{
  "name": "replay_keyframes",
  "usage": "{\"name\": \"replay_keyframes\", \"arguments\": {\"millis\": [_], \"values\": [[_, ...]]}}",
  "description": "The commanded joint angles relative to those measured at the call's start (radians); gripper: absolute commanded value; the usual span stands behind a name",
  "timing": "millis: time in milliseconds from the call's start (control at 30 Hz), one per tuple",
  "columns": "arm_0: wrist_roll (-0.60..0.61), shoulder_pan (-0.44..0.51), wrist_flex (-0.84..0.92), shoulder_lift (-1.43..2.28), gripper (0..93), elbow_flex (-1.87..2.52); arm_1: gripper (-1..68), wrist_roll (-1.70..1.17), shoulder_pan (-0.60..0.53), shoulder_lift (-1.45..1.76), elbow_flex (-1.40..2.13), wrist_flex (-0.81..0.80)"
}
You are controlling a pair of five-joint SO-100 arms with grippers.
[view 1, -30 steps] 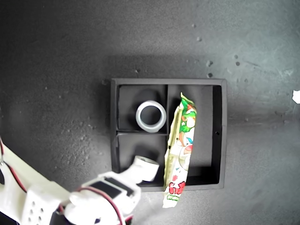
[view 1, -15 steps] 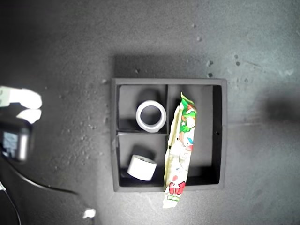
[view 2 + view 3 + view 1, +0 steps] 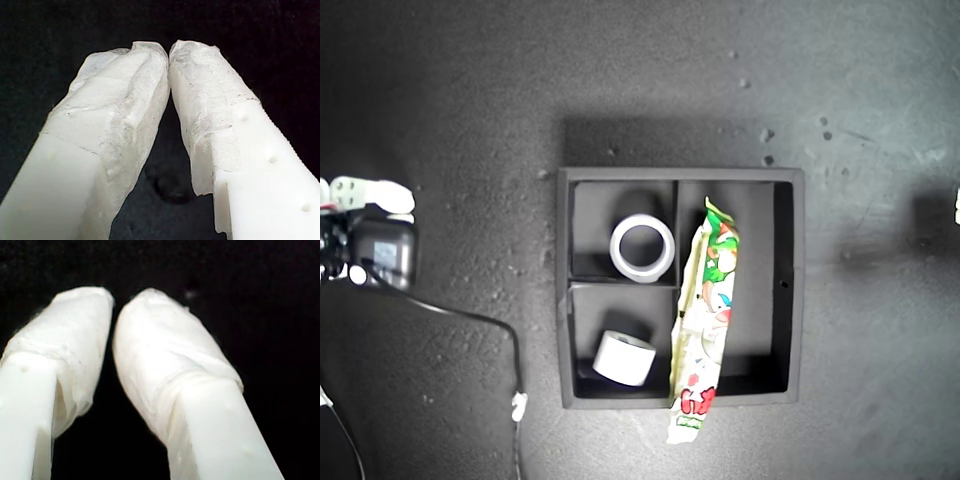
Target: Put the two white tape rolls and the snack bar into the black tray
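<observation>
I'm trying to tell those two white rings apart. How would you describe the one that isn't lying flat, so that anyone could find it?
Start at the large square matte black tray in the middle of the exterior view. It has two small compartments on that view's left, and the tilted white tape roll sits in the lower one. Unlike the flat white tape ring above it, whose hole faces the camera, this one shows its curved side.

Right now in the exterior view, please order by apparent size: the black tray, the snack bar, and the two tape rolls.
1. Black tray
2. Snack bar
3. Upper tape roll and lower tape roll: they look alike, and the lower one is tilted, so I do not rank them.
</observation>
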Motion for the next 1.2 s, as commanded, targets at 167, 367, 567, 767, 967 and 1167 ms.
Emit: {"name": "replay_keyframes", "arguments": {"millis": [167,367,567,767,967,1167], "values": [[0.025,0.011,-0.032,0.049,0.0,0.114,-0.3,-0.046,0.011,0.008,0.166,-0.114],[0.060,0.005,-0.069,0.049,0.0,0.163,-0.1,-0.069,0.012,0.008,0.167,-0.087],[0.055,-0.005,-0.025,0.049,0.0,0.163,-0.2,0.025,0.044,0.008,0.167,0.003],[0.060,0.014,0.046,0.049,0.2,0.163,0.0,0.057,-0.008,0.008,0.167,0.032],[0.106,0.018,0.046,0.049,0.2,0.163,0.0,-0.186,-0.017,0.008,0.167,0.034],[0.112,0.018,0.046,0.049,0.2,0.163,0.0,-0.225,-0.025,0.008,0.169,0.034]]}}
